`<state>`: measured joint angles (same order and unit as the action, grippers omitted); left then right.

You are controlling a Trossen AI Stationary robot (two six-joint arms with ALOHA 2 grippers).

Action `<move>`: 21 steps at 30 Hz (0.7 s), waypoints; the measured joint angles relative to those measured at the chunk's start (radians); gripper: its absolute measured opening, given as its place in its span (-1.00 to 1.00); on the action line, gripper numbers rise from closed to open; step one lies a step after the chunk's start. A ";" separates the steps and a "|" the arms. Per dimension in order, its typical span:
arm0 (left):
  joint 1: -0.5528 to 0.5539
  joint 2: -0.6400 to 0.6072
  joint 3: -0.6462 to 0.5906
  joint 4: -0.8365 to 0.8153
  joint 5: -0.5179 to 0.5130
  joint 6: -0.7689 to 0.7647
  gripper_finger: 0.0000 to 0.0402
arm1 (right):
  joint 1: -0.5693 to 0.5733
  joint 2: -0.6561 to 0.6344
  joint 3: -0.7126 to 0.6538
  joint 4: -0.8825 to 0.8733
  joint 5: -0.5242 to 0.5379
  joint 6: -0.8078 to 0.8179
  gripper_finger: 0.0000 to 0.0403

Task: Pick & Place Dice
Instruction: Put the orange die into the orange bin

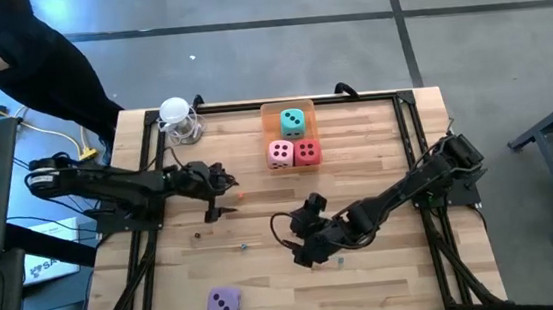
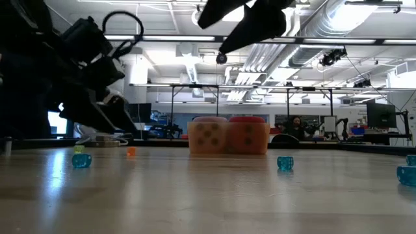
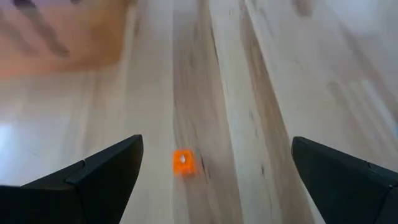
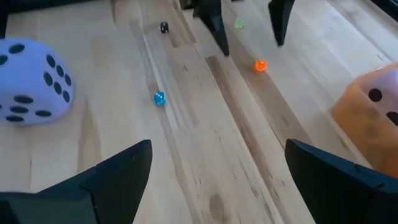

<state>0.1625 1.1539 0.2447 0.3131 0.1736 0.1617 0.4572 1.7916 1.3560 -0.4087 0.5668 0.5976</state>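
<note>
Hovering with both pincers spread, nothing held; four large dice and several tiny ones rest on the counter [image 1: 377, 156].
Left pincer [image 1: 222, 192] hangs wide apart at 9 o'clock over a tiny orange bead [image 3: 183, 161]; right pincer [image 1: 299, 235], fingers apart, sits higher near centre. Teal die [image 1: 293, 121] lies at 12 o'clock, with pink die [image 1: 279, 154] and red die [image 1: 306, 152] touching just below, probably a drop cluster. Purple die [image 1: 223, 302] waits at 7 o'clock, three pips up. Cubes: no long axis.
</note>
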 joint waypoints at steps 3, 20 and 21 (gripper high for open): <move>0.016 0.076 0.000 0.046 0.007 0.032 0.99 | 0.000 0.000 0.001 0.003 0.000 0.000 0.78; 0.054 0.308 0.002 0.247 0.023 0.078 0.99 | 0.000 -0.001 0.001 0.009 -0.001 0.000 0.78; 0.054 0.308 0.002 0.249 0.023 0.078 0.99 | 0.000 -0.001 0.001 0.009 -0.001 0.000 0.78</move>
<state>0.2161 1.4623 0.2466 0.5623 0.1963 0.2394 0.4576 1.7908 1.3567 -0.4000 0.5655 0.5976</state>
